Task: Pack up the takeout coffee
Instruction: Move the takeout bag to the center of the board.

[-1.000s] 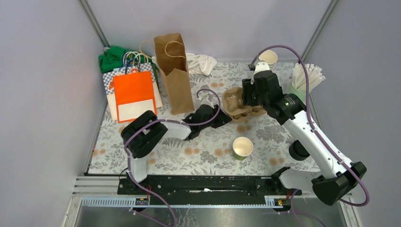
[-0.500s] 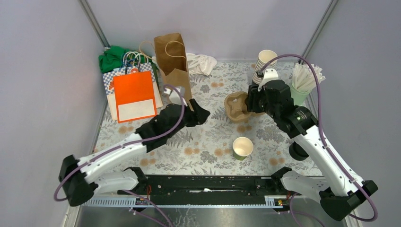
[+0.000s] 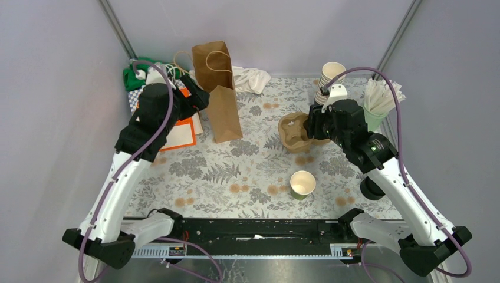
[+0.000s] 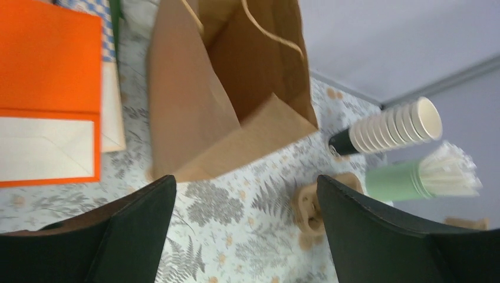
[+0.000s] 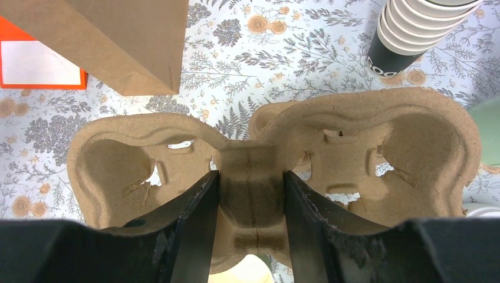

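Note:
One takeout coffee cup (image 3: pixel 302 184), dark green with a white inside and open on top, stands upright on the table's near middle. Its pale inside (image 5: pixel 244 272) shows under the carrier in the right wrist view. My right gripper (image 3: pixel 311 125) (image 5: pixel 250 180) is shut on the middle ridge of a brown pulp cup carrier (image 3: pixel 293 132) (image 5: pixel 354 135), held behind the cup, both pockets empty. My left gripper (image 3: pixel 197 97) (image 4: pixel 244 230) is open and empty, up by the orange bag and the brown paper bag (image 3: pixel 217 88) (image 4: pixel 236 100), whose mouth gapes.
An orange bag (image 3: pixel 171 121) and a green bag (image 3: pixel 137 75) lie at the back left. A white cloth (image 3: pixel 250 79) lies behind the brown bag. A stack of cream cups (image 3: pixel 331 76) and a pale green cup of white sticks (image 3: pixel 380 97) stand at the back right.
My left arm swung from the table's middle up and back to the left, beside the bags, and its jaws opened wide. The right gripper shifted slightly with the carrier.

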Motion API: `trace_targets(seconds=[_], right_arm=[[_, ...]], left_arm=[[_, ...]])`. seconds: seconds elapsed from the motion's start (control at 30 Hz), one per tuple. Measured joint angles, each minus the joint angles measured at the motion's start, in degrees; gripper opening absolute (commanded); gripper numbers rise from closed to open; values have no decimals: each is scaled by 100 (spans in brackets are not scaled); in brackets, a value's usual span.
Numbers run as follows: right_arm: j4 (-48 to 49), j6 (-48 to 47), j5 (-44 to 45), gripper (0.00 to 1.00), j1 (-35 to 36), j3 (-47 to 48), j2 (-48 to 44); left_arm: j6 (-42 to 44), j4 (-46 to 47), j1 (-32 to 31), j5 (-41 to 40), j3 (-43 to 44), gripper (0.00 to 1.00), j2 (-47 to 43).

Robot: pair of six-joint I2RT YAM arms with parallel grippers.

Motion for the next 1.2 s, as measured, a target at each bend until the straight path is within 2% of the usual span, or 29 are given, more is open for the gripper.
trace_targets(seconds=[0.03, 0.1, 0.27, 0.5, 0.83, 0.9, 0.93, 1.07, 1.1, 1.2], right_arm=[[2, 0, -17, 49, 0, 0, 0], [4, 0, -37, 49, 0, 0, 0], [4, 2, -118, 49, 0, 0, 0], [7, 2, -155, 49, 0, -7, -2], [13, 2, -166, 49, 0, -92, -4], [13, 2, -168, 49, 0, -92, -2], [11, 2, -173, 49, 0, -92, -2], [4, 2, -319, 49, 0, -79, -2], [4, 2, -378, 49, 0, -61, -2], [2, 2, -673, 49, 0, 81, -2]], left_arm=[[72, -72, 79, -13, 144, 82, 72], [223, -225, 289, -107, 487, 79, 328], [426, -398, 686, -269, 1073, 79, 1132], [509, -529, 922, -190, 1628, 79, 2098], [549, -636, 966, -61, 2855, 63, 3228], [544, -713, 966, -46, 3010, 57, 3416], [560, -767, 966, -48, 3060, 51, 3512], [588, -938, 966, -11, 3075, 5, 3705], [632, -968, 966, 20, 3077, 0, 3742], [857, -1104, 966, 111, 3154, 0, 3812]])
